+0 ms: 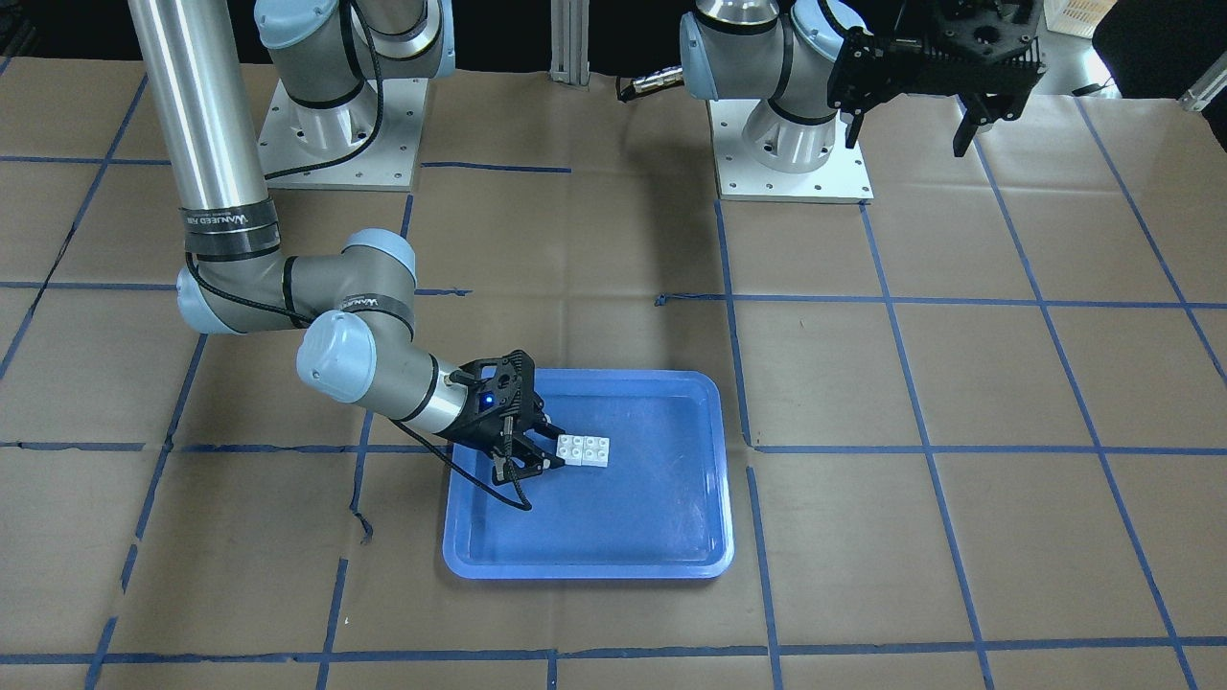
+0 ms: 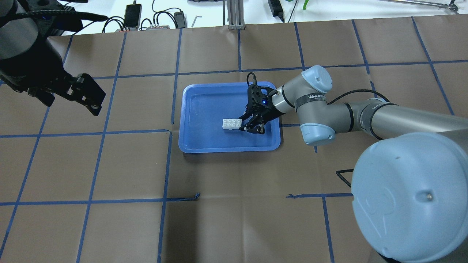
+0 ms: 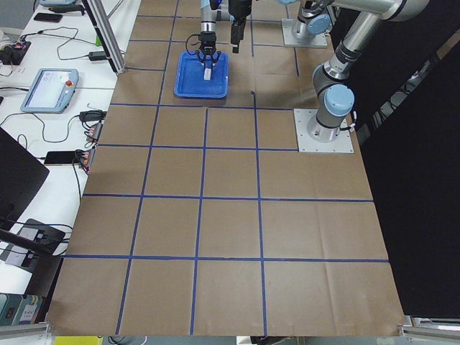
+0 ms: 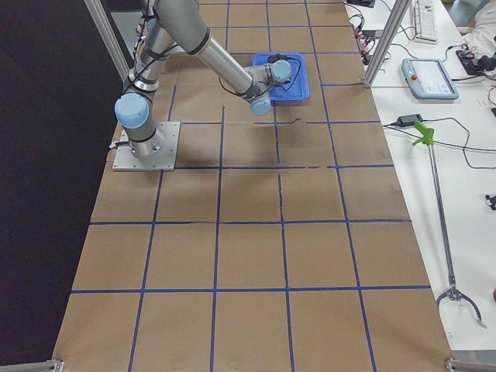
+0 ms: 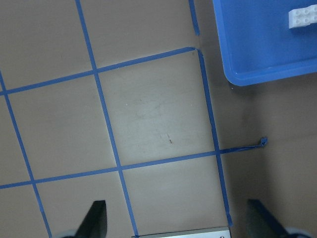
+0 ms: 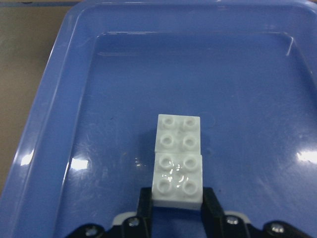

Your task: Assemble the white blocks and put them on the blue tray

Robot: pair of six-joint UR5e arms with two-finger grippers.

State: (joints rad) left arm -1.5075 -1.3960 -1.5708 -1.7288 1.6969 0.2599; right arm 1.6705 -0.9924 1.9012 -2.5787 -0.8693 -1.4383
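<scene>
The two white blocks (image 1: 586, 449) are joined into a 2x4 bar, studs up, on the floor of the blue tray (image 1: 585, 567). My right gripper (image 1: 548, 450) reaches low into the tray and is shut on the near end of the bar (image 6: 178, 158). Its fingertips (image 6: 145, 203) press the bar's two sides. In the overhead view the bar (image 2: 231, 124) sits near the tray's middle. My left gripper (image 1: 909, 129) is open and empty, raised high near its base, far from the tray. Its wrist view shows the tray's corner (image 5: 257, 74) and the bar (image 5: 302, 17).
Brown paper with blue tape grid lines (image 2: 172, 131) covers the table. The two arm bases (image 1: 796, 153) stand at the robot's side. Cables and devices (image 2: 131, 14) lie beyond the table's far edge.
</scene>
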